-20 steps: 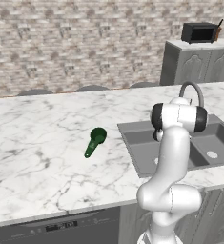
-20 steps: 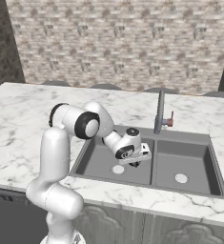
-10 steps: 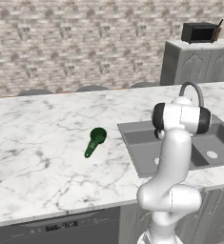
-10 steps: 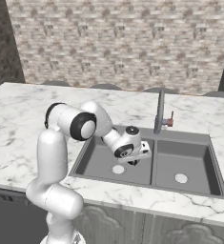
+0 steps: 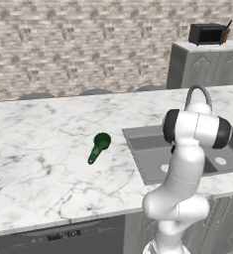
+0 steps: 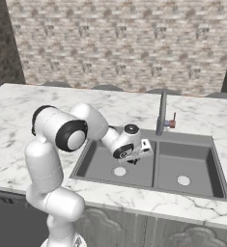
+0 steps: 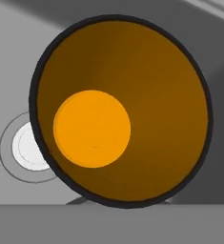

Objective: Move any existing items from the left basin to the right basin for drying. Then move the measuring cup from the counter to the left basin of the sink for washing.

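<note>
The orange-yellow item (image 7: 142,86), round with a black rim, sits tilted right in front of the hand camera, hiding the finger tips. In the right base view my gripper (image 6: 133,160) hangs low in the left basin (image 6: 96,164), just above its pale drain (image 6: 120,171), shut on the item's rim as far as I can tell. The right basin (image 6: 182,164) lies past the low divider with a pale drain (image 6: 183,181). The dark green measuring cup (image 5: 99,147) lies on the white marble counter (image 5: 38,149), left of the sink, handle toward the front.
A grey faucet (image 6: 161,113) with a small red handle rises behind the sink divider. My own arm bends over the left basin's near rim (image 5: 187,149). A dark microwave (image 5: 207,33) sits on a far cabinet. A brick wall runs behind the counter.
The hand has risen a little over the left basin's drain and its jaws have closed further. The measuring cup has not moved.
</note>
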### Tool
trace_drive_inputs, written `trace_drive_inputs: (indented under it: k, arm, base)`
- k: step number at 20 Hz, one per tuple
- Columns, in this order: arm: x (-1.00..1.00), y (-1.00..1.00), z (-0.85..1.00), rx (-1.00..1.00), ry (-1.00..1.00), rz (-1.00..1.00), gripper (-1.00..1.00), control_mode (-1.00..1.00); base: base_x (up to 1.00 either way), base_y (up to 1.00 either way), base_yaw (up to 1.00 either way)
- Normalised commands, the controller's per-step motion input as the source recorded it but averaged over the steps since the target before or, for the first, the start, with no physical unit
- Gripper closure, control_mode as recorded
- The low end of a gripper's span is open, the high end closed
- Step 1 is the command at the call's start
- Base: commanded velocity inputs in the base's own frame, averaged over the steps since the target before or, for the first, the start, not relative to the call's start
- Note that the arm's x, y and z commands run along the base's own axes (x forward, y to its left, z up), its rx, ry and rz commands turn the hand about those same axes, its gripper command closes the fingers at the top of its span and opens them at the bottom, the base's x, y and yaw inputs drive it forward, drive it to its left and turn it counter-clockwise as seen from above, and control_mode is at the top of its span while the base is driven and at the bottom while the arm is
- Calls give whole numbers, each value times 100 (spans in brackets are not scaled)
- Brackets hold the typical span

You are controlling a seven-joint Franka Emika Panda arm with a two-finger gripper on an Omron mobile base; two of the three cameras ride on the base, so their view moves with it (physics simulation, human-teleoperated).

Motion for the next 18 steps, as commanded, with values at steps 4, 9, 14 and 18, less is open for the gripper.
trace_drive_inputs:
  k: [4, 9, 14, 18]
  arm:
    - [-22, 9, 64, -5, 0, 0, 100, -100]
    - [-17, 5, 61, -6, 0, 0, 100, -100]
    - [-26, 1, 53, -5, 0, 0, 100, -100]
    - [-27, 0, 43, -3, 0, -1, 100, -100]
  base:
    - [0, 0, 0]
    - [0, 0, 0]
    - [0, 0, 0]
    - [0, 0, 0]
